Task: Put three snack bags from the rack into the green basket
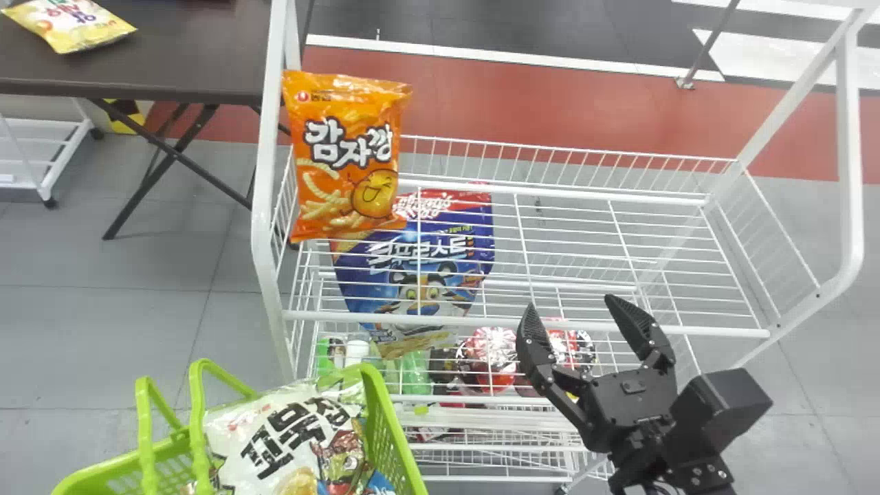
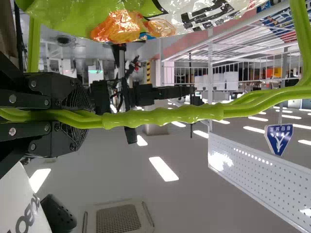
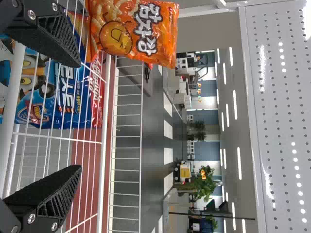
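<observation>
"Green basket (image 1: 395, 426), white bag (image 1: 275, 433) inside, handles (image 2: 163, 116) clamped in our left fingers (image 2: 73, 140). Next?"

"Probably bag two: we bring our wide-spread right fingers (image 1: 536, 337) to the orange bag (image 1: 347, 158), at the rack's (image 1: 687, 330) left end."

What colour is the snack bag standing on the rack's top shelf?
The snack bag is orange; the head view shows it best.

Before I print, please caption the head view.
Right gripper, jaws open, near the rack bearing an orange snack bag; white bag in the green basket.
</observation>
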### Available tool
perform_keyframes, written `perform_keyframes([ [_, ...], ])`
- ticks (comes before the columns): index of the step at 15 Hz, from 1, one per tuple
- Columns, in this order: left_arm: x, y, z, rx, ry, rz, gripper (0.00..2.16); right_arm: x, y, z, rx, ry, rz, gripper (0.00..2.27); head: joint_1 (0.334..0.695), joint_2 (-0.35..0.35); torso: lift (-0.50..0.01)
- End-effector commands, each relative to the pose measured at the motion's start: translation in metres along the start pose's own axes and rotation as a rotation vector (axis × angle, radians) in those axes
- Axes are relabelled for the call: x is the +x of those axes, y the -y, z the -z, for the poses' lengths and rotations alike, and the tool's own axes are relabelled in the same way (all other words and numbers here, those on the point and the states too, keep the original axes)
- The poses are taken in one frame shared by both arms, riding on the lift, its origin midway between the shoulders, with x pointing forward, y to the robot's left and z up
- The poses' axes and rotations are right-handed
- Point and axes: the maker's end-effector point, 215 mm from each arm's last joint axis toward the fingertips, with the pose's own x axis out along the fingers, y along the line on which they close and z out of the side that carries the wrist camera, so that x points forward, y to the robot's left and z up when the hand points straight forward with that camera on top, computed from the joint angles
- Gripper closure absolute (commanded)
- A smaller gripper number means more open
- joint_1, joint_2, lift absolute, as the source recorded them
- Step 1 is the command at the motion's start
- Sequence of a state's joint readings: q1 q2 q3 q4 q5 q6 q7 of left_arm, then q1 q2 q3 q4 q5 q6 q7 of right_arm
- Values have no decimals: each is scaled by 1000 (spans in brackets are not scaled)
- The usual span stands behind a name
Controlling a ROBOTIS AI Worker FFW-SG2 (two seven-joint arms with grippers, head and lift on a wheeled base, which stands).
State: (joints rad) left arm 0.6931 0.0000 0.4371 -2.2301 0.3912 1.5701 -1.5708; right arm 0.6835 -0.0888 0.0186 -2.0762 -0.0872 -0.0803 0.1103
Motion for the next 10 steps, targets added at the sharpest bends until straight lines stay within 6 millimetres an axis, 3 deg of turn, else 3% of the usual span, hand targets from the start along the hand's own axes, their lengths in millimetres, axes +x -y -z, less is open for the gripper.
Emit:
perform_keyframes([
  [1, 3, 2, 1, -4, -3, 14, 2148, 0, 0, 0, -3, 0, 0, 66, 695, -159, 0],
  [10, 3, 4, 2, 5, -8, 12, 2152, -2, 4, 3, -3, -7, 6, 70, 695, -176, 0],
])
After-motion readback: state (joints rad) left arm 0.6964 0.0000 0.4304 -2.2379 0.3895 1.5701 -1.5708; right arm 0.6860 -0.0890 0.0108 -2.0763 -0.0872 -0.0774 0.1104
